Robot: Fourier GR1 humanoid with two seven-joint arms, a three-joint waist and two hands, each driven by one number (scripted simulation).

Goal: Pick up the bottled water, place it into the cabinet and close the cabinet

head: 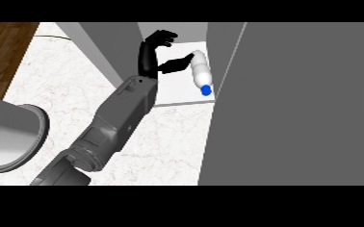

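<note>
The grey cabinet (284,101) fills the right side of the head view, its door swung wide over the marble counter (171,139). On its white shelf (174,89) the bottled water (201,72) lies tipped, long axis running front to back, blue cap (206,90) toward the robot. The left hand (153,53) hovers just left of it, fingers relaxed and spread, thumb nearly touching the bottle, holding nothing. The right hand is out of view.
</note>
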